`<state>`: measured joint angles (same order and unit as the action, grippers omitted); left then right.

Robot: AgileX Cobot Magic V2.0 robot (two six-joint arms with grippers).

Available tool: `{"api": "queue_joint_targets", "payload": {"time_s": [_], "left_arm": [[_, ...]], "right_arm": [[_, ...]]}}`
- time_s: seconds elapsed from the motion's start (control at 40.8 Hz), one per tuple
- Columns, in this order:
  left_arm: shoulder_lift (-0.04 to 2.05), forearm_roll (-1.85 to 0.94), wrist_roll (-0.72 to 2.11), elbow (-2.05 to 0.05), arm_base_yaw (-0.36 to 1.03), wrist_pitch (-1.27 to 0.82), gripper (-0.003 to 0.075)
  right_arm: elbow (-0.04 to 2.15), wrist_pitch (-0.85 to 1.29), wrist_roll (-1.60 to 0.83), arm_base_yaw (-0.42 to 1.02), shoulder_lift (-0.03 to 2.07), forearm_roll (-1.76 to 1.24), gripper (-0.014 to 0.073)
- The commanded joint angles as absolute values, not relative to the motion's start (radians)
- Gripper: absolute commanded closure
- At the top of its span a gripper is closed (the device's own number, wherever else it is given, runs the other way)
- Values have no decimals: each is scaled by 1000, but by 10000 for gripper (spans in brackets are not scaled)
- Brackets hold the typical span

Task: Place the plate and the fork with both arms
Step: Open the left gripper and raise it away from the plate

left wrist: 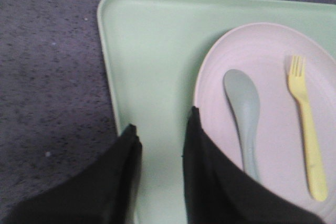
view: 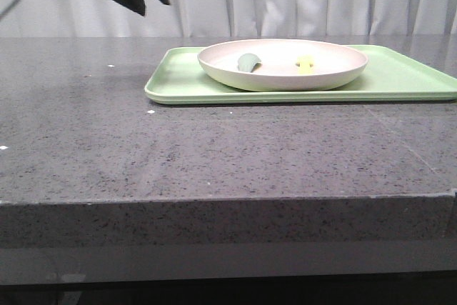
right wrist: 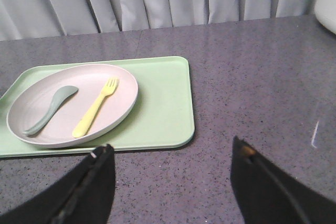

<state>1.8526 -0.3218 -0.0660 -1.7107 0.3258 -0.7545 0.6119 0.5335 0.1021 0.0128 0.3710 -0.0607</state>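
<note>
Fork: pale-yellow plastic, slim, flat in plate, long axis running front to back, tines toward curtain. Grey-green spoon beside it, roughly parallel. Plate: round, matte cream, raised rim, on flat light-green tray. Table: speckled grey stone. Left gripper: above tray corner, fingers slightly apart, empty. Right gripper: wide open, empty, over bare table.

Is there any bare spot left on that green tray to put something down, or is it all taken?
The flat light-green tray is bare on both ends beside the round cream plate. The plate is mostly empty: only a pale-yellow plastic fork and grey-green spoon lie in it.
</note>
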Motion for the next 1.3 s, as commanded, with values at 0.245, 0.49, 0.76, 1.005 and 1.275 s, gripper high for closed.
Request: {"api": "queue_joint_targets", "payload": {"time_s": [0.245,0.49,0.76,1.005,1.275], "left_arm": [[1595,-216,-61,-1522,317,-610,738],[1398,-140,-61,-1306,231,-577,738],[1136,-46,-61,-1069,144,-499,738],[810,-36,-61,-785,144,-340,738],[515,-36,-60,-585,144,-313,738]], "right_arm": [[648,457,96,15,386,-58,92],[648,466,96,15,386,-58,92],[648,464,96,15,386,-58,92],[648,460,96,15,405,-59,92],[648,444,96,15,513,-80,92]]}}
